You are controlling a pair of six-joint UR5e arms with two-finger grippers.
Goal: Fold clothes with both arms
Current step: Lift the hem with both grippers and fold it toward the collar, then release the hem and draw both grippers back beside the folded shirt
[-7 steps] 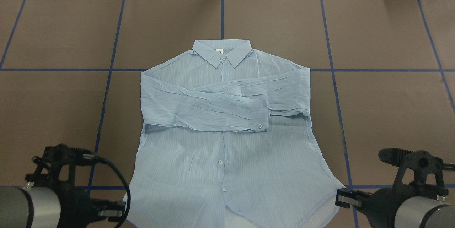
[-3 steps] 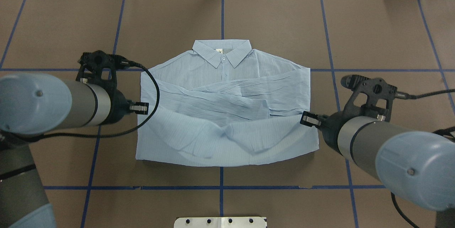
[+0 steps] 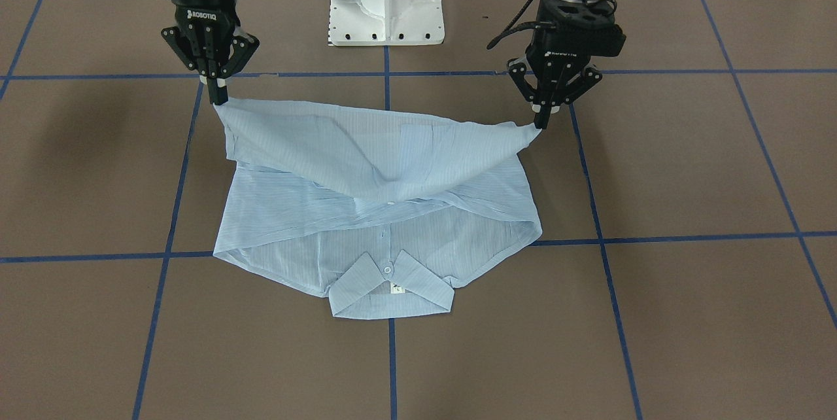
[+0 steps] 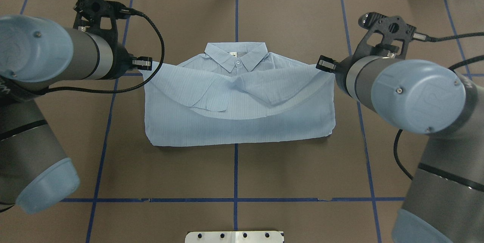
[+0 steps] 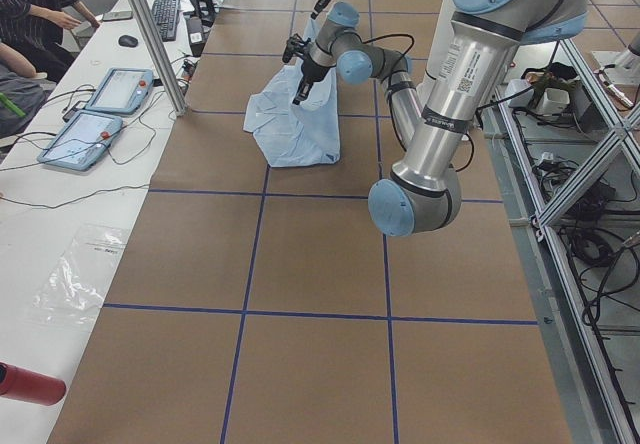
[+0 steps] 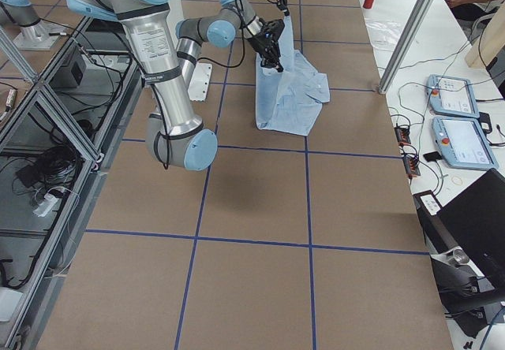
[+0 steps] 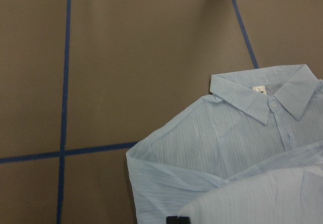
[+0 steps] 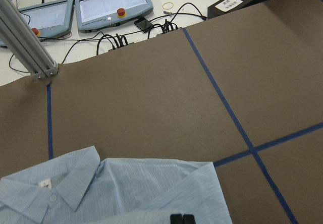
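A brown table (image 3: 686, 165) has blue tape lines (image 3: 391, 354); a white desk (image 5: 45, 239) beside it holds two screen pads (image 5: 120, 90) and a keyboard (image 5: 165, 16)

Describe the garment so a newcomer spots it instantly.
On the brown table with blue tape lines lies a light blue collared shirt. It is the only cloth there, two corners pinched by the left end effector and right end effector.

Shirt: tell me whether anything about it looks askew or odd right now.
Nothing looks damaged. On the shirt, the raised lower half sags in the middle between the left pincer and the right pincer, which pinch its corners. Its loose front flaps hang unevenly, short of the collar.
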